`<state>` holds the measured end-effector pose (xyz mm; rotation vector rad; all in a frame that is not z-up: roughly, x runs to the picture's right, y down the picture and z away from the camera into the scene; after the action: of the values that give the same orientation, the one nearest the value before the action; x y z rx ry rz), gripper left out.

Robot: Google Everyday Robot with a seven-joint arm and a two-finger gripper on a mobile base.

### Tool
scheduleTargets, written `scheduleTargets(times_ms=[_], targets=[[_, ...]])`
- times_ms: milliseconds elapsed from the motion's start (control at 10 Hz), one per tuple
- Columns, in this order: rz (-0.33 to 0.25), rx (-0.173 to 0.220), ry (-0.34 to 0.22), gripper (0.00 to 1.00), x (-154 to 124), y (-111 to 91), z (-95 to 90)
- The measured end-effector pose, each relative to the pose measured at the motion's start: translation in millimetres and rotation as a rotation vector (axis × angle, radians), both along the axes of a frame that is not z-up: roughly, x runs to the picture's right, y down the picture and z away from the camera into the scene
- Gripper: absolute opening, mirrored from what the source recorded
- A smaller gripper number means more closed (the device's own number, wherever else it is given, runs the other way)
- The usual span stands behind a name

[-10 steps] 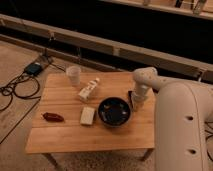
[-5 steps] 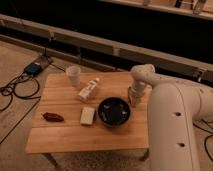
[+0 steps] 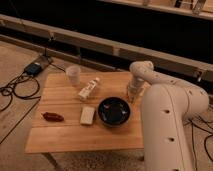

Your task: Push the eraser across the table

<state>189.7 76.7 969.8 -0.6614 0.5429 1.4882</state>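
Note:
The table (image 3: 60,135) has a light wooden plank top. My gripper (image 3: 132,93) points down over its right part, just right of and behind the dark bowl (image 3: 114,111), close to the table top. My white arm (image 3: 170,115) fills the right side of the view. No black eraser shows; it may be hidden under or behind the gripper.
On the table are a pale cup (image 3: 73,75) at the back, a white tube-like bottle (image 3: 88,89) lying in the middle, a cream block (image 3: 87,115) left of the bowl, and a small red object (image 3: 52,117) at the left. Cables and a box (image 3: 35,67) lie on the floor at the left.
My arm has shifted only slightly and fills about as much of the view as before. The gripper has shifted slightly left and toward the back. The things on the table have not moved.

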Motion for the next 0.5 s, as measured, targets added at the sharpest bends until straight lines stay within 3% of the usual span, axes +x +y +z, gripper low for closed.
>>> scheduleTargets(times_ms=[500], targets=[[0.002, 0.018, -0.017, 0.00, 3.6, -22.3, 19.4]])
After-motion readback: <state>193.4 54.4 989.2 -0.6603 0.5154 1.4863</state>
